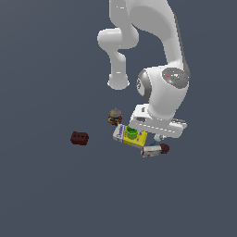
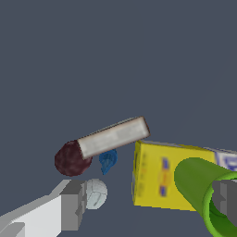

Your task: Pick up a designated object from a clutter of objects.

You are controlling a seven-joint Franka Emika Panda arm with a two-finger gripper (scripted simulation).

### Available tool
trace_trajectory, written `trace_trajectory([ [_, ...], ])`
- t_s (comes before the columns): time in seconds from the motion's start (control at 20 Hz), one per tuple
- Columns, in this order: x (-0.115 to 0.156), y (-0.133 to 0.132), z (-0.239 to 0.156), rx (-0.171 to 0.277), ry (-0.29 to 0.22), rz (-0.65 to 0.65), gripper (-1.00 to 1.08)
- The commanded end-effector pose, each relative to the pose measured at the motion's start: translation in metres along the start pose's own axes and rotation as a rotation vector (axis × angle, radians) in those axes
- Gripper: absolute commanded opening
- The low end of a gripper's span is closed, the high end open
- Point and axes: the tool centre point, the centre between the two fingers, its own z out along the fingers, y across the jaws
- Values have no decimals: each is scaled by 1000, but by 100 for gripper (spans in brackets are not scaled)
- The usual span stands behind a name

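Closing in on the blue piece (image 2: 108, 160), tucked beside the white-and-maroon bar (image 2: 113, 137) near the white ball (image 2: 96, 193), with the tool (image 2: 148, 199) spread wide, holding nothing, next needing realignment off the green cup (image 2: 203, 192).

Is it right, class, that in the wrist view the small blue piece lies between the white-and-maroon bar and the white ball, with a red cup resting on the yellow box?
One detail is wrong: the cup is green, not red, as the wrist view shows. The blue piece does lie between the bar and the white ball, and the cup rests on the yellow box.
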Motion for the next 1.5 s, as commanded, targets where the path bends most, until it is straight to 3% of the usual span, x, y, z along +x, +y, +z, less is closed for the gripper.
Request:
trace_trajectory([
  [0.0, -5, -11, 17, 2, -2, 29, 100],
  [0.5, -18, -35, 53, 6, -8, 88, 100],
  [0.9, -19, -36, 60, 6, -10, 88, 100],
  [1.45, -20, -36, 103, 6, -9, 91, 100],
])
